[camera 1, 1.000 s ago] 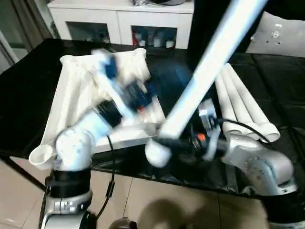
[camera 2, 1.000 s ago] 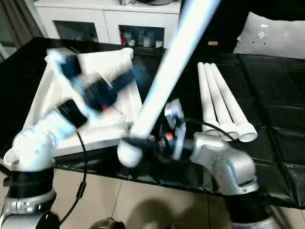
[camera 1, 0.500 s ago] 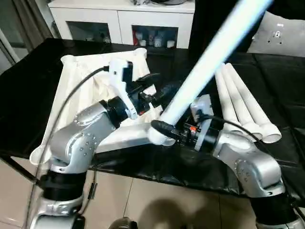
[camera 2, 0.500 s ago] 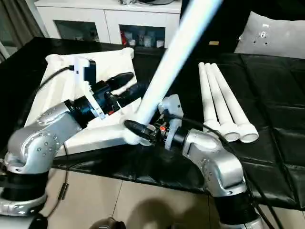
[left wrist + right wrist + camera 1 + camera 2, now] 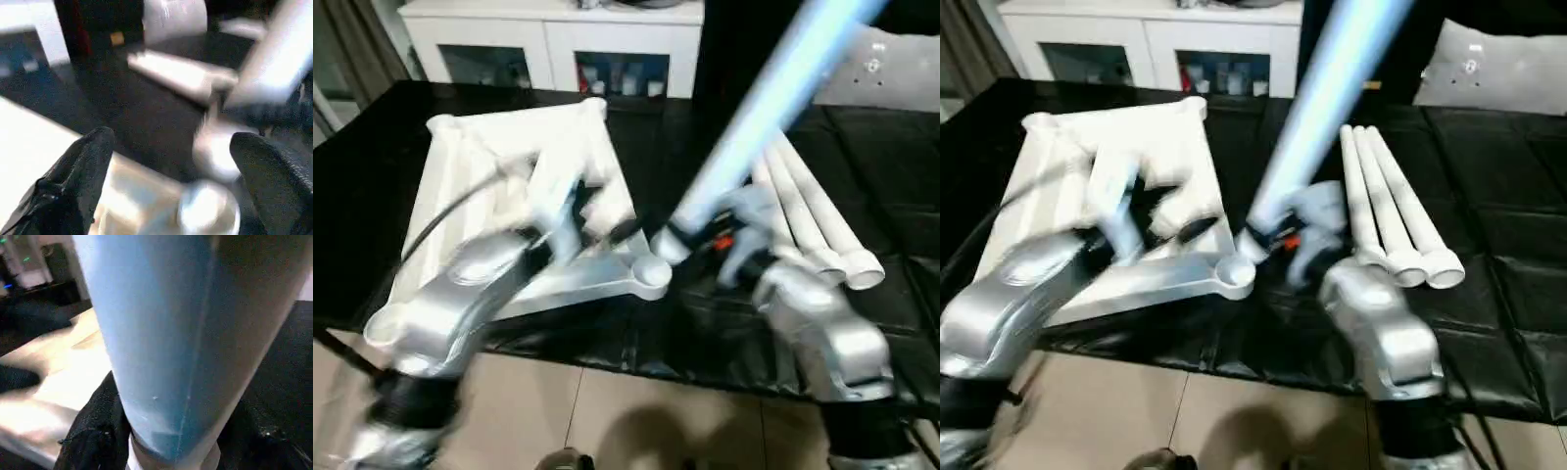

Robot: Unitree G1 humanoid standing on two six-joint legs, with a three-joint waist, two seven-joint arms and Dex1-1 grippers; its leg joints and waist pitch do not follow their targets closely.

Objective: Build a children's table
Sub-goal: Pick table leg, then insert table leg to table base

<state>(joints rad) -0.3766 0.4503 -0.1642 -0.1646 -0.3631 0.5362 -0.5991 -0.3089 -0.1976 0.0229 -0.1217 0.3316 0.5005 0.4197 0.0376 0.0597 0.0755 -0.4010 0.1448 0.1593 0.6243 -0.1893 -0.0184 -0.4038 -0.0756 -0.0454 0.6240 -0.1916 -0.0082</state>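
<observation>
The children's table top (image 5: 499,166) lies upside down on the black surface, ribs up, with a round corner socket (image 5: 651,272) at its near right corner. My right gripper (image 5: 693,235) is shut on a white leg (image 5: 773,93) that slants up and to the right; its lower end hangs just beyond and to the right of that socket. In the right wrist view the leg (image 5: 166,333) stands between the black fingers (image 5: 95,431). My left gripper (image 5: 171,147) is open above the top's near right part, with the socket (image 5: 208,210) below its wide-apart fingers (image 5: 83,166). Three more legs (image 5: 818,230) lie side by side at the right.
A white cabinet with glass doors (image 5: 558,39) stands behind the black-covered work table (image 5: 372,186). A white pillow-like pad (image 5: 891,69) lies at the back right. The work table's near edge runs just in front of the corner socket, with tiled floor (image 5: 607,421) below.
The leg's lower end has swung right and away, uncovering the near corner socket. My left gripper has come nearer, toward that socket. Both arms are blurred with motion.
</observation>
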